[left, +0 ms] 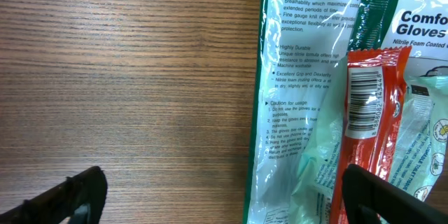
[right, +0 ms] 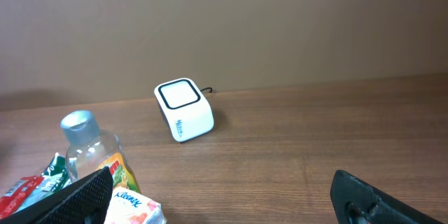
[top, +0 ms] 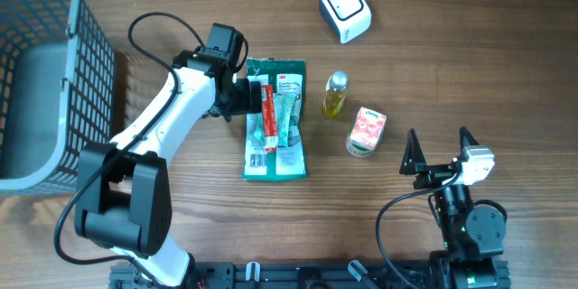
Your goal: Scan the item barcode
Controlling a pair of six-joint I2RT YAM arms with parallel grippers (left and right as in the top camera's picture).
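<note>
The left gripper (left: 220,183) stands wide open and holds nothing, poised at the left edge of the glove package (top: 291,155) in the middle of the overhead frame. In the left wrist view one dark finger (left: 77,194) shows at lower left and the other at lower right. The red packet (left: 372,129) lies lengthwise on the glove package, its barcode (left: 364,101) face up, just beside the lower-right finger.

The right gripper (top: 439,149) sits at lower right, jaws fully spread and empty. The white scanner (top: 345,9) stands at upper right, well apart from the packet. A small bottle (top: 336,93) and a tissue pack (top: 367,132) are to the right of the glove package. A grey basket (top: 36,72) fills the upper left of the wooden table (top: 181,235).
</note>
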